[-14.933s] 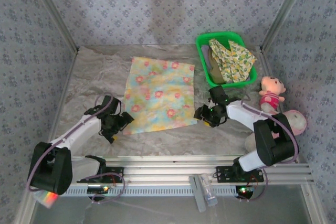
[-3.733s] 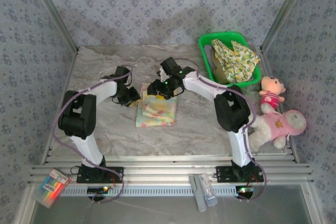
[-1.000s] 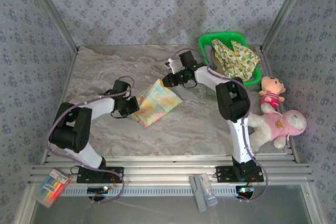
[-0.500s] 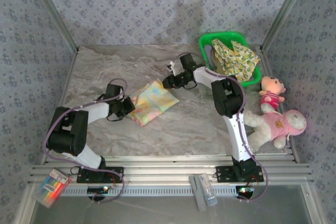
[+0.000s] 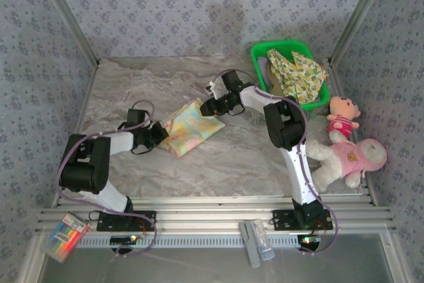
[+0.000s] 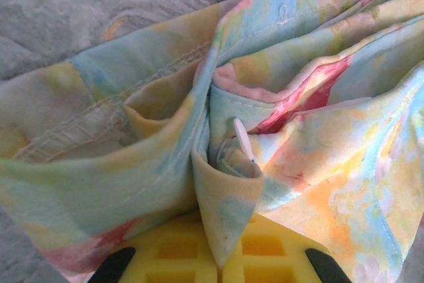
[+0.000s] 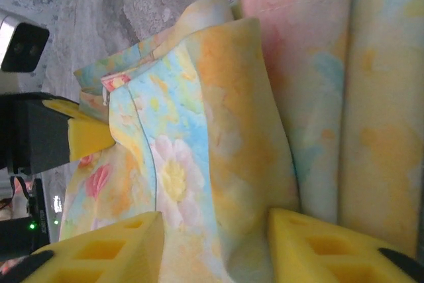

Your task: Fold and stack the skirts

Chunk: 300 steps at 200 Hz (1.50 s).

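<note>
the left gripper (image 5: pixel 151 136) lies low on the table (image 5: pixel 112 97), jaws clamped on the left corner of the floral skirt (image 5: pixel 192 126). in its wrist view a bunched tuck of hem disappears between the yellow pads (image 6: pixel 165 256), so the bite takes in several layers at once. that looks deliberate: pinching all the layers together should keep the fold from springing apart, and it gives the arm a handle for sliding the packet.

the skirt itself sits mid-table as a small folded packet, slanted, with its low end at the left gripper and its high end at the right gripper (image 5: pixel 213 105). it lies flat, touching the table along its length, and nothing is stacked on or under it yet.

the right gripper's jaws stand apart. its fingers (image 7: pixel 318 243) straddle a rolled edge of the cloth, which bulges in the gap without being squeezed (whether it is about to bite or to back off, i cannot tell). i judge it is there to steady or square up the far edge while the left side holds.

further right the basket (image 5: pixel 278 46) stands at the table's back corner with the fruit skirt (image 5: pixel 298 74) heaped in it and spilling over the rim, unfolded. it is likely the next one to take. what lies beneath it is hidden. the toys (image 5: pixel 351 154) sit by the right wall, well apart from the work.
</note>
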{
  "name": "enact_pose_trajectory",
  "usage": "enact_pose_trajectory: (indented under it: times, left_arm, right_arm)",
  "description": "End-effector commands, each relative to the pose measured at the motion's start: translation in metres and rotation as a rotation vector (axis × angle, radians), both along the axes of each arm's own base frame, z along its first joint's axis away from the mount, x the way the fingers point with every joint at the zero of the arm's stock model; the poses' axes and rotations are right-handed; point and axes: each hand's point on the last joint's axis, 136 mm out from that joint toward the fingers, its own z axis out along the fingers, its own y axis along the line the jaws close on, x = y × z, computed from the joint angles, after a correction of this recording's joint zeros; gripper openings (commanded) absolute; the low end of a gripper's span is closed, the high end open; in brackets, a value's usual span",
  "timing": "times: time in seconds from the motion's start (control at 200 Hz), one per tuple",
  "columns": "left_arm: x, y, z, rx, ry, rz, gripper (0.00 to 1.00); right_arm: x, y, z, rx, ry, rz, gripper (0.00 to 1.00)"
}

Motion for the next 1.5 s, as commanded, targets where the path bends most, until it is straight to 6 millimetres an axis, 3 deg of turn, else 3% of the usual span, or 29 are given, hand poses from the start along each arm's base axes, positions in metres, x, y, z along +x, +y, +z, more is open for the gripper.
enact_pose_trajectory:
  times: [0.0, 0.06, 0.145, 0.295, 0.37, 0.44, 0.575, 0.75, 0.814, 1.044, 1.124, 1.189, 1.289, 1.434, 1.494]
  left_arm:
    - [-0.043, 0.020, -0.051, 0.068, 0.218, 0.046, 0.00]
    - [-0.044, 0.020, -0.052, 0.058, 0.222, 0.046, 0.00]
    - [-0.046, 0.022, -0.055, 0.057, 0.232, 0.050, 0.00]
    - [-0.050, 0.027, -0.055, 0.063, 0.233, 0.056, 0.00]
    - [-0.050, 0.027, -0.054, 0.068, 0.233, 0.048, 0.00]
    - [-0.049, 0.028, -0.053, 0.080, 0.232, 0.041, 0.00]
    - [-0.054, 0.033, -0.055, 0.103, 0.244, 0.045, 0.00]
    - [-0.061, 0.043, -0.057, 0.121, 0.257, 0.091, 0.00]
    - [-0.061, 0.045, -0.057, 0.123, 0.259, 0.107, 0.00]
    - [-0.060, 0.046, -0.058, 0.125, 0.265, 0.111, 0.00]
    - [-0.061, 0.046, -0.058, 0.128, 0.265, 0.110, 0.00]
    - [-0.060, 0.046, -0.058, 0.128, 0.263, 0.111, 0.00]
    - [-0.059, 0.046, -0.058, 0.126, 0.265, 0.107, 0.00]
    - [-0.058, 0.045, -0.057, 0.125, 0.263, 0.097, 0.00]
    - [-0.057, 0.045, -0.055, 0.124, 0.258, 0.096, 0.00]
  right_arm:
    - [-0.006, -0.002, 0.002, 0.004, 0.053, 0.014, 0.15]
    - [-0.004, -0.001, 0.011, 0.017, 0.037, 0.011, 0.06]
    - [0.004, 0.006, 0.033, 0.069, 0.010, -0.014, 0.00]
    - [0.024, 0.014, 0.050, 0.103, -0.045, -0.073, 0.00]
    - [0.034, 0.020, 0.039, 0.079, -0.051, -0.097, 0.00]
    - [0.039, 0.022, 0.015, 0.014, -0.022, -0.123, 0.00]
    - [0.047, 0.007, -0.030, -0.124, 0.064, -0.209, 0.00]
    - [0.043, -0.011, -0.053, -0.226, 0.109, -0.239, 0.00]
    - [0.043, -0.013, -0.047, -0.226, 0.110, -0.238, 0.00]
    - [0.041, -0.027, 0.019, -0.231, -0.044, -0.249, 0.40]
    - [0.037, -0.030, 0.035, -0.246, -0.118, -0.275, 0.44]
    - [0.028, -0.024, 0.037, -0.259, -0.163, -0.259, 0.33]
    - [0.016, -0.008, 0.022, -0.330, -0.201, -0.198, 0.14]
    - [0.011, 0.023, 0.008, -0.387, -0.242, -0.114, 0.01]
    - [0.012, 0.034, 0.002, -0.409, -0.252, -0.094, 0.00]
